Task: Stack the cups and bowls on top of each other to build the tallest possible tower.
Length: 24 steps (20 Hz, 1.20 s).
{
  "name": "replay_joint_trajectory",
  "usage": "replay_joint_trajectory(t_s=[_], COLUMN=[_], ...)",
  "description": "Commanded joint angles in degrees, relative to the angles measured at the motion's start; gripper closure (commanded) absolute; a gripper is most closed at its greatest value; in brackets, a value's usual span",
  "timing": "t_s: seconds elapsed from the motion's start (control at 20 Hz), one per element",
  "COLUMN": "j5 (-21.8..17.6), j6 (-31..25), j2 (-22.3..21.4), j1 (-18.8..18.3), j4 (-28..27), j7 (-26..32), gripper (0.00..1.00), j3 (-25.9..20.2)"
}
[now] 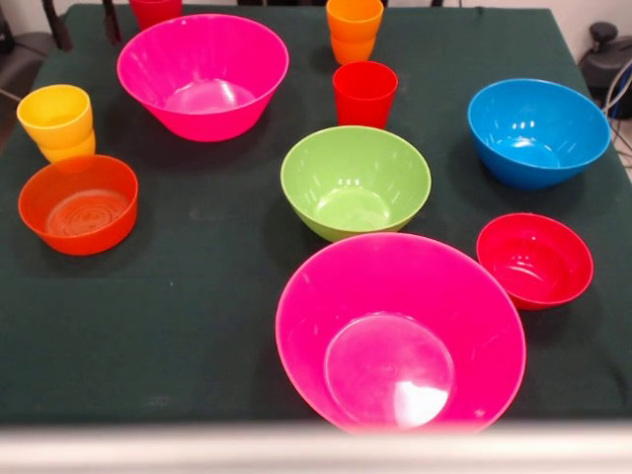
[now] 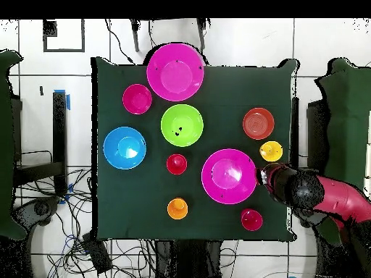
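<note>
All bowls stand upright and apart on the dark green cloth: two big pink bowls (image 1: 202,74) (image 1: 400,331), a green bowl (image 1: 355,181), a blue bowl (image 1: 538,131), a small red bowl (image 1: 534,259) and a translucent orange bowl (image 1: 78,203). The cups stand singly: yellow (image 1: 57,120), orange (image 1: 354,28), red (image 1: 364,94), and another red one (image 1: 155,10) at the far edge. No tower is in view. The gripper (image 2: 265,176) shows in the overhead view, at the table's right edge, between one pink bowl (image 2: 229,176) and the yellow cup (image 2: 271,151).
The red and black arm (image 2: 326,197) reaches in from the lower right of the overhead view. Cables lie on the floor round the table (image 2: 109,210). A pale strip runs along the table's near edge (image 1: 197,449) in the front view.
</note>
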State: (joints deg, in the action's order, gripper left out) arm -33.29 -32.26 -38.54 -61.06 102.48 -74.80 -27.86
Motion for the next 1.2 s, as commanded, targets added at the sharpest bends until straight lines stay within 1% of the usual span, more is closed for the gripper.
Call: replay_joint_trajectory(t_s=[0.05, 0.55, 0.75, 0.95, 1.2], j5=[-3.34, -4.03, -3.40, -3.55, -3.95], j6=[3.94, 4.75, 3.84, 3.11, 2.42], j2=[4.61, 6.95, 6.02, 5.32, 7.12], j1=[3.03, 2.87, 2.97, 3.31, 2.64], j4=[-0.37, -2.00, -2.17, -2.60, -5.14], j7=[-5.16, -3.20, -2.51, -1.83, 0.44], gripper=[0.00, 0.00, 0.00, 0.00, 0.00], j3=[2.99, 4.02, 3.70, 3.74, 2.90])
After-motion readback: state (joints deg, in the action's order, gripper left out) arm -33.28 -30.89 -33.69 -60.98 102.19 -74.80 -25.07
